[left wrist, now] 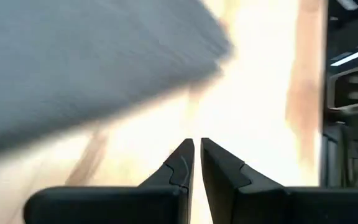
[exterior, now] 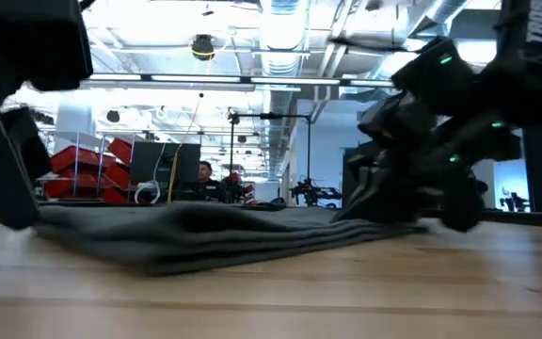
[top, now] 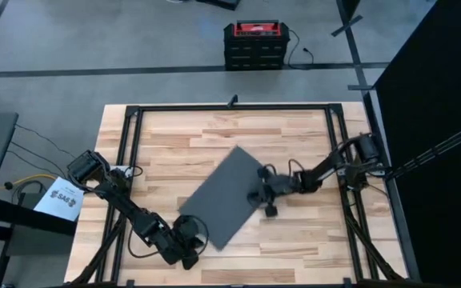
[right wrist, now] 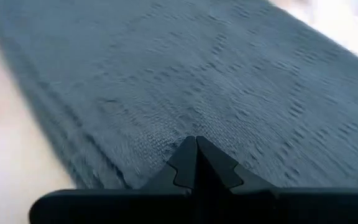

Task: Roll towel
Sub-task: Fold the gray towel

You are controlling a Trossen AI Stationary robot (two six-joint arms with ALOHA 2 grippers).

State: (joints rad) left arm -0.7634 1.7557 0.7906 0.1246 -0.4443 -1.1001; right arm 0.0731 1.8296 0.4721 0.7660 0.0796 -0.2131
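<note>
High view – towel [top: 222,196] between hands, right hand [top: 258,194] touching

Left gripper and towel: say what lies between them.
Only bare table. In the high view, left gripper sits just off the towel; the left wrist view shows wood too.

grey towel [top: 224,195] flat, askew; right gripper [top: 256,192] at edge.

A white paper sheet [top: 64,198] reads roughly "SAS".
</note>
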